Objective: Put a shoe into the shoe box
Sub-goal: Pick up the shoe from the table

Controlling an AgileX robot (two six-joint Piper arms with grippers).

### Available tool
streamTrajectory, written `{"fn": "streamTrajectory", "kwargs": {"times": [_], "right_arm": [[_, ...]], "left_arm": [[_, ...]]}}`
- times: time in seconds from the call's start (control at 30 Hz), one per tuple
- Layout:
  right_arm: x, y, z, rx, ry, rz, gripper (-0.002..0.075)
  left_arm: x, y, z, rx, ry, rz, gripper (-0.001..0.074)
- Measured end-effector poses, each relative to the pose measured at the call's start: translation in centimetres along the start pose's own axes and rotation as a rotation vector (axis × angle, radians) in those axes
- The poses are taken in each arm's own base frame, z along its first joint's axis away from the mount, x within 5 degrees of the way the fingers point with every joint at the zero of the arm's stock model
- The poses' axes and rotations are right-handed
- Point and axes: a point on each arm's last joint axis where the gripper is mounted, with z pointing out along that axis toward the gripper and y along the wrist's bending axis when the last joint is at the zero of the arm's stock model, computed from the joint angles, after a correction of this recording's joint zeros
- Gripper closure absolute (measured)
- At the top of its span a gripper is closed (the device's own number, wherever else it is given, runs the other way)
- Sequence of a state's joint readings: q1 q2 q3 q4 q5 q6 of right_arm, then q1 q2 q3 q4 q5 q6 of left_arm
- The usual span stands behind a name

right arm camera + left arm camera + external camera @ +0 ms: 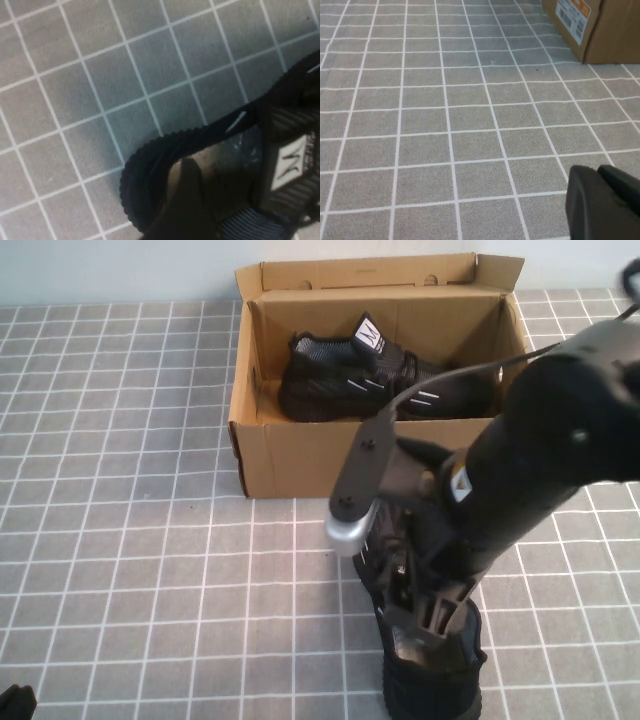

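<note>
The shoe (432, 687), a black knit sneaker, lies on the tiled table near the front edge, right of centre. My right gripper (425, 622) is lowered straight over it, still above its opening. In the right wrist view the shoe (150, 162) fills the lower part, and its white tongue tag (288, 162) shows. The brown cardboard shoe box (300, 455) stands open at the back centre, just beyond the shoe. My left gripper (14, 703) sits at the front left corner, shut and empty (598, 171), far from both.
A second, identical black sneaker (365, 380) lies inside the box on its floor. The box's corner with a printed label (572, 17) shows in the left wrist view. Grey tiled tabletop (130, 490) spreads to the left of the box and shoe.
</note>
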State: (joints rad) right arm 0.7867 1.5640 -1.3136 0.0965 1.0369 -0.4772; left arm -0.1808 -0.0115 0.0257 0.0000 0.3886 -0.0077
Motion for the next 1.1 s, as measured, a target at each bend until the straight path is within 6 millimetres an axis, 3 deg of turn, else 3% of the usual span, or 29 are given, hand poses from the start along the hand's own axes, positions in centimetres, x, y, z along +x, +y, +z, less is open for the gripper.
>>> {"fn": "streamTrajectory", "kwargs": {"times": [0.1,0.3,0.73,1.1], "right_arm": [[-0.2,0.2,1.2,-0.006,0.031,-0.018,0.0204],[-0.8,0.7,1.8,0.084,0.048,-0.125,0.0204],[-0.5,-1.6,4.8,0.266,0.184,-0.106,0.0204],[-0.7,-1.8,5.1,0.292,0.158,-0.064,0.0204]], "left_arm": [[0.0,0.0,0.0,0.0,0.0,0.0,0.0736],[0.0,0.0,0.0,0.0,0.0,0.0,0.0736],[0.0,0.0,0.0,0.0,0.0,0.0,0.0736],[0.0,0.0,0.0,0.0,0.0,0.0,0.0736]]}}
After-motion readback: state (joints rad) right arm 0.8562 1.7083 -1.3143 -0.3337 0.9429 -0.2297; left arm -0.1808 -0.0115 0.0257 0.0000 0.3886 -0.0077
